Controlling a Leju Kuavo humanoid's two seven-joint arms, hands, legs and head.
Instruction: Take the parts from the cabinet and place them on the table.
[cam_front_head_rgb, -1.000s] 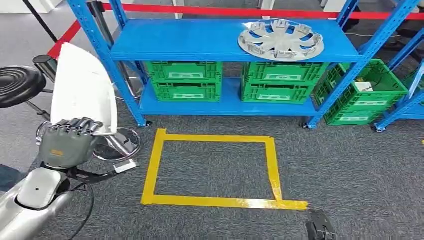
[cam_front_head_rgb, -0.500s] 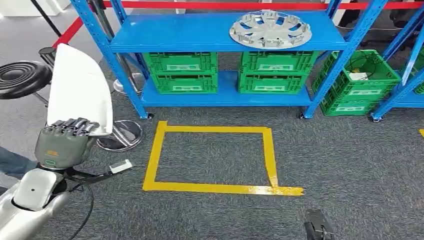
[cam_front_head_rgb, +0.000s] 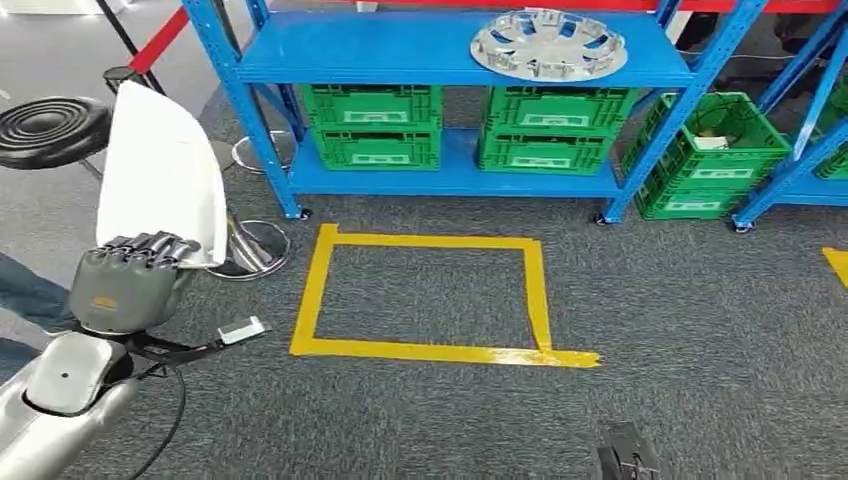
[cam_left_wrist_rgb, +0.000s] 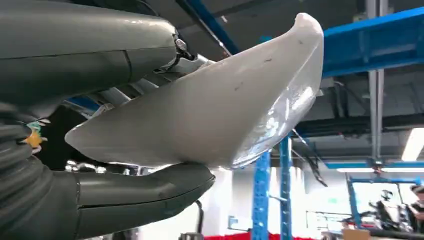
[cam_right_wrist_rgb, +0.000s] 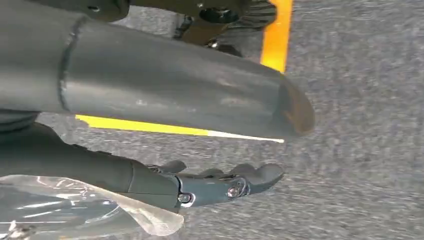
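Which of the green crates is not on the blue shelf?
The green crate at the far right. It sits on the carpet beside the blue shelf with its open top showing, while the other crates are stacked in pairs on the lower shelf board.

The right hand (cam_right_wrist_rgb: 190, 145) hangs over grey carpet (cam_right_wrist_rgb: 360, 150), fingers apart and empty. Yellow tape (cam_right_wrist_rgb: 278, 30) crosses the carpet behind it.

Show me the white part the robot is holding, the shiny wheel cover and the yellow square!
white part (cam_front_head_rgb: 160, 165), head view, middle of its white face.
wheel cover (cam_front_head_rgb: 548, 43), head view, its hub, on the blue shelf.
yellow square (cam_front_head_rgb: 427, 352), head view, its near tape strip.
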